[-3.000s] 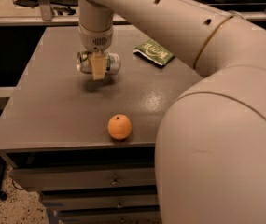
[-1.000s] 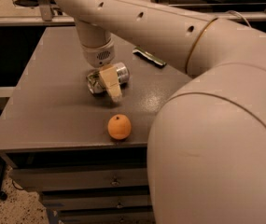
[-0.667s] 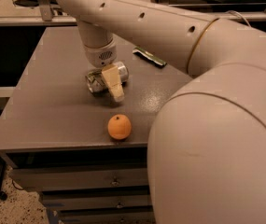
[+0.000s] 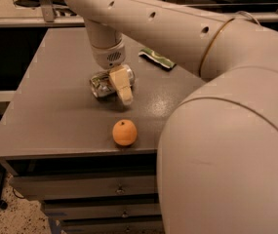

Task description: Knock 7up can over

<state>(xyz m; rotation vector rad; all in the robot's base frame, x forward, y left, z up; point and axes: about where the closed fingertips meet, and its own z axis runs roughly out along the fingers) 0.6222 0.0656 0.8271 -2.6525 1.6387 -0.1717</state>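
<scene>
The 7up can (image 4: 101,85) lies on its side on the grey table (image 4: 41,116), its round end facing left. My gripper (image 4: 121,89) hangs from the big cream arm right over the can's right half, its cream fingers (image 4: 122,84) pointing down in front of it. The gripper hides part of the can.
An orange fruit (image 4: 124,132) sits near the table's front edge, just below the gripper. A green crinkly chip bag (image 4: 156,58) lies at the back right, partly hidden by my arm. Drawers (image 4: 85,185) are under the table. My arm fills the right side.
Three seconds ago the gripper was farther back and left at the can. It has since moved toward the front right; the can now lies on its side. Little has changed in the last second.
</scene>
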